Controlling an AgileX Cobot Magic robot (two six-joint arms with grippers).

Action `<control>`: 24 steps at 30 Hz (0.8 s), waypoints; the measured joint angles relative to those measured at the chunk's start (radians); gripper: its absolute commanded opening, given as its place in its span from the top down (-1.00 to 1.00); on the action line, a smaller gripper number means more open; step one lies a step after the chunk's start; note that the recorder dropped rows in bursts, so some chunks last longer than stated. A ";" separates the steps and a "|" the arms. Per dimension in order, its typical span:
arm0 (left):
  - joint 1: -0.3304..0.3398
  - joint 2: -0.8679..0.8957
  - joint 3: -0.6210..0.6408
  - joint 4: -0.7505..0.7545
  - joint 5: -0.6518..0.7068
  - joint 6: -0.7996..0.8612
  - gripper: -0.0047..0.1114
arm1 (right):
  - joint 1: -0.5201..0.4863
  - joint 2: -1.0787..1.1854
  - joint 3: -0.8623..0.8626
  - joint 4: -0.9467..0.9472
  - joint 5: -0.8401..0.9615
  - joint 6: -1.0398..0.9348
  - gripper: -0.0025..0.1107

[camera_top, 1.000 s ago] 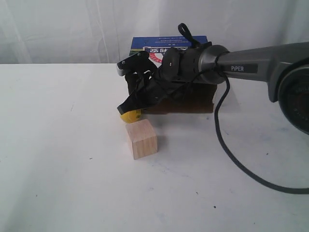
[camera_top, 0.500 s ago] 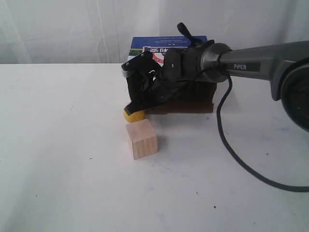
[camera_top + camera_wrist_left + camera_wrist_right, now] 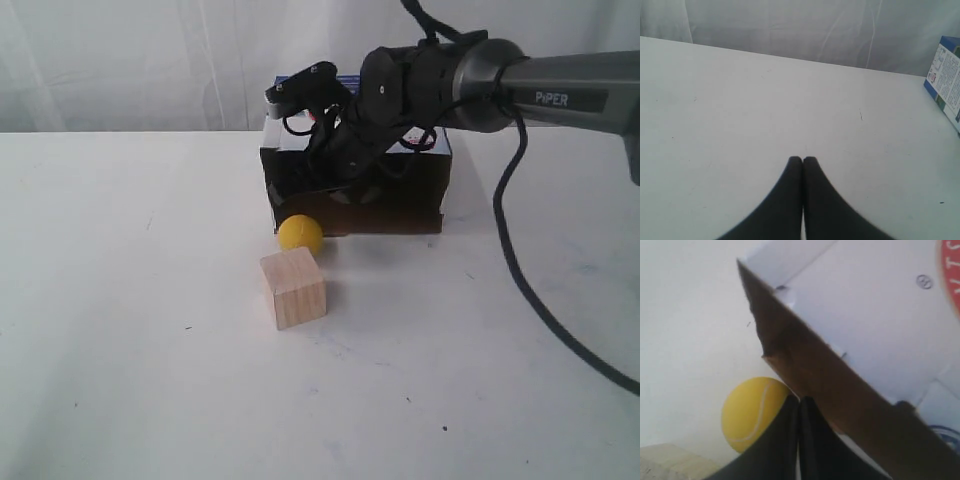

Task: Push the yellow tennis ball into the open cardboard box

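The yellow tennis ball [image 3: 300, 234] rests on the white table just outside the left front corner of the open cardboard box [image 3: 412, 205], whose brown inside faces the camera. My right gripper [image 3: 305, 180] hangs shut above the ball, in front of the box mouth, and does not touch the ball. In the right wrist view the shut fingertips [image 3: 799, 399] sit between the ball [image 3: 752, 412] and the box's brown edge [image 3: 805, 365]. My left gripper [image 3: 802, 159] is shut and empty over bare table, out of the exterior view.
A pale wooden cube [image 3: 293, 288] stands right in front of the ball, nearly touching it; its corner [image 3: 665, 460] shows in the right wrist view. The right arm's cable [image 3: 520, 270] trails over the table. A box corner [image 3: 946, 80] shows in the left wrist view.
My right gripper has risen up and to the right, off the ball. The ball, earlier half hidden under the fingers, now shows whole and lies slightly further right, by the box mouth.
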State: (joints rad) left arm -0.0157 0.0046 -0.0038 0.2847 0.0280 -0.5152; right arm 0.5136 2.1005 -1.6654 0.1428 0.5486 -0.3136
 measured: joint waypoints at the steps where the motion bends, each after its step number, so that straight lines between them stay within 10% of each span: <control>1: 0.000 0.000 0.000 0.000 0.000 0.000 0.92 | 0.004 0.005 0.000 0.014 0.002 -0.005 0.96; 24: 0.000 0.000 0.000 0.000 0.000 0.000 0.92 | -0.031 0.074 -0.002 -0.061 0.025 0.043 0.96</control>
State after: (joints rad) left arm -0.0157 0.0046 -0.0038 0.2847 0.0280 -0.5152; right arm 0.4827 2.1743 -1.6672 0.0822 0.5740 -0.2710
